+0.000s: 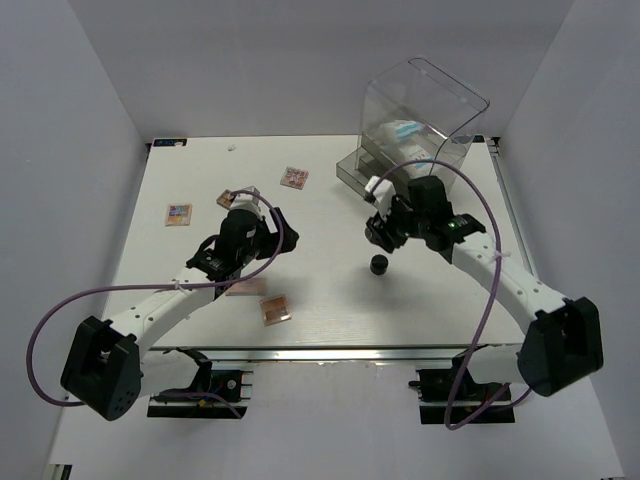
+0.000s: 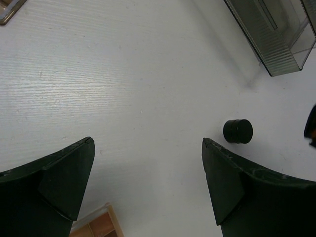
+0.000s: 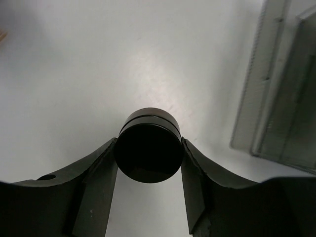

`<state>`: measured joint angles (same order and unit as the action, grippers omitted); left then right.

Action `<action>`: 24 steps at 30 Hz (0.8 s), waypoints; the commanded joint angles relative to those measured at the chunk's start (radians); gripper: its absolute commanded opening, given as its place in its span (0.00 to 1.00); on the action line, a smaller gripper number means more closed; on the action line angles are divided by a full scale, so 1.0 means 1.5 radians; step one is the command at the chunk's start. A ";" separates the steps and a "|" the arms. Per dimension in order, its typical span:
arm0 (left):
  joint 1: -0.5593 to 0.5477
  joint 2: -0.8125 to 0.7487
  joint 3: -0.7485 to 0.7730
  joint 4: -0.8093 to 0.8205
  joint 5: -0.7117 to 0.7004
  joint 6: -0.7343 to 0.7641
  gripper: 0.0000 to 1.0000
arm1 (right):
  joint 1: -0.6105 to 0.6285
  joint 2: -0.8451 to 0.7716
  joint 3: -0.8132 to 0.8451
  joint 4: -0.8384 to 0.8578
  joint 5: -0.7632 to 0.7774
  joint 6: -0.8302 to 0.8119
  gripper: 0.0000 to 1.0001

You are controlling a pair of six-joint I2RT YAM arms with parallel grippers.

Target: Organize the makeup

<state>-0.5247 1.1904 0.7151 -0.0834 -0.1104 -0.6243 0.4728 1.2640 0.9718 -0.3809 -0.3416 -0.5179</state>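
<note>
Black jar [image 3: 148, 154] pinched by right pincer [image 3: 148, 143] | left pincer [image 2: 148, 140] spread above bench [image 2: 123, 74] | clear box [image 3: 281, 98] edge near, cut off

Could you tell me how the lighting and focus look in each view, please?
Top external: even light, a bright glare strip along the table's near edge, reflections on the clear box. Left wrist: table sharp, fingers nearly black. Right wrist: a glare patch on the table above the held jar, which looks slightly soft.
</note>
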 commanded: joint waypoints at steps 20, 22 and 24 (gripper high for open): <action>0.001 -0.021 -0.036 0.043 0.040 -0.029 0.98 | -0.012 0.247 0.221 0.208 0.502 0.425 0.16; 0.002 -0.015 -0.031 0.045 0.043 -0.029 0.98 | -0.015 0.263 0.226 0.208 0.508 0.435 0.29; 0.002 -0.009 -0.027 0.047 0.048 -0.031 0.98 | -0.017 0.271 0.233 0.202 0.508 0.440 0.40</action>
<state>-0.5247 1.1748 0.6605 -0.0288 -0.0608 -0.6636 0.4541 1.6585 1.2678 -0.1352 0.3656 0.0921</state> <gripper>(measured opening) 0.981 0.550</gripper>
